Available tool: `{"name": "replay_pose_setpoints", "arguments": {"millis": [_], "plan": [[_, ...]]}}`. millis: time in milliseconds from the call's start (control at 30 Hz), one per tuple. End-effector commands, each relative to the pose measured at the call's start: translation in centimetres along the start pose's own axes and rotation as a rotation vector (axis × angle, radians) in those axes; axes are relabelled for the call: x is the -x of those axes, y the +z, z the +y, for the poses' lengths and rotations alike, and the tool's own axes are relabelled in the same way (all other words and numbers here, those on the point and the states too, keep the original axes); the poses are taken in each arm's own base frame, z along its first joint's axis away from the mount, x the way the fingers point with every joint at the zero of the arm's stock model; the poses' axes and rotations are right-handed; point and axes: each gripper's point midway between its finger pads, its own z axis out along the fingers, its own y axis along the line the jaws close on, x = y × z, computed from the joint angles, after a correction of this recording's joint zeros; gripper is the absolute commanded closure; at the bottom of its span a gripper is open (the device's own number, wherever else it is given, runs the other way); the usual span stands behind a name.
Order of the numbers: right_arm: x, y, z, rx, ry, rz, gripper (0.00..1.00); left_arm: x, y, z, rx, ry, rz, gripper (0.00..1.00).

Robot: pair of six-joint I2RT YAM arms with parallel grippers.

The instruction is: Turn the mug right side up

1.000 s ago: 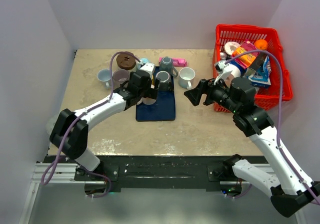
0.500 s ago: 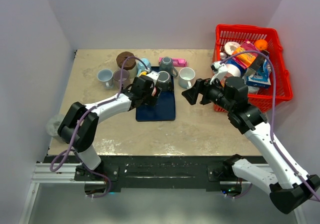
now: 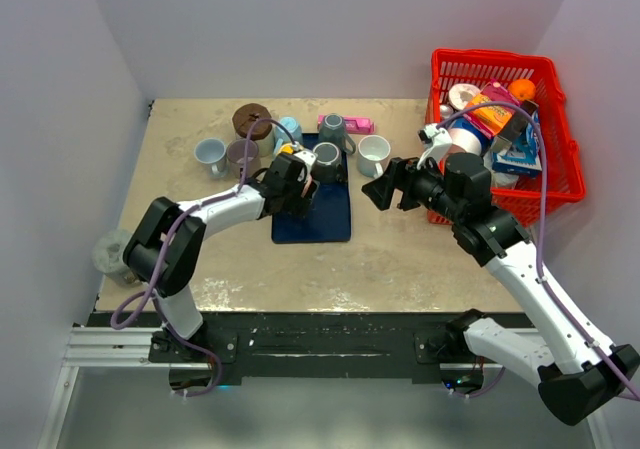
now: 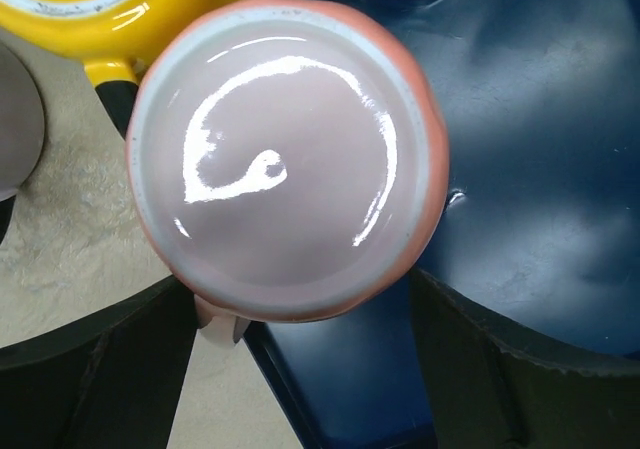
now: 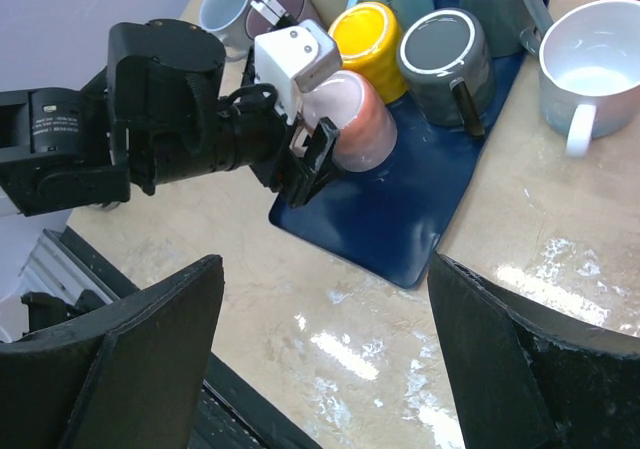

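1. We're over the pink mug (image 4: 285, 159) and it's bottom-up: the glossy base faces the left wrist camera, rim down on the left edge of the blue mat (image 4: 530, 169).
2. It sits just beside a yellow mug (image 4: 150, 9), with a grey mug (image 5: 445, 54) further along the mat.
3. The left gripper (image 4: 300, 299) straddles it, one finger on each side and spread wide. We cannot tell whether the fingers are pressing on the wall.
4. The right gripper (image 3: 383, 191) hangs wide open and holds nothing, well apart from the mat.
5. Progress: the approach looks done, nothing more. The mug isn't lifted or tipped, so a firm grip, the flip and the set-down are all left.
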Motion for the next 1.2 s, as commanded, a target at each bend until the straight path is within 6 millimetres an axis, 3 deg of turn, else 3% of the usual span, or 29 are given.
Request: {"name": "replay_pose_setpoints", "arguments": {"millis": [0, 533, 800, 967, 1100, 1167], "plan": [[1.0, -0.4, 0.4, 0.003, 0.002, -0.034, 0.14, 3.6, -2.4, 0.2, -0.018, -0.037, -0.118, 0.18], [0.8, -0.5, 0.1, -0.011, 0.004, -0.029, 0.14, 1.8, -1.1, 0.0, -0.012, -0.031, -0.059, 0.50], [0.8, -0.4, 0.0, -0.017, 0.000, -0.026, 0.14, 0.8, -0.2, 0.4, 0.027, -0.028, -0.028, 0.55], [0.6, -0.4, -0.2, -0.021, 0.003, -0.024, 0.14, 1.0, -0.5, 0.6, 0.043, -0.033, -0.037, 0.70], [0.6, -0.4, -0.1, -0.019, 0.004, -0.022, 0.14, 1.3, -0.9, 0.8, 0.057, -0.036, -0.056, 0.95], [0.6, -0.4, -0.1, -0.021, 0.007, -0.020, 0.14, 1.3, -1.0, 0.9, 0.060, -0.035, -0.058, 1.00]]}}
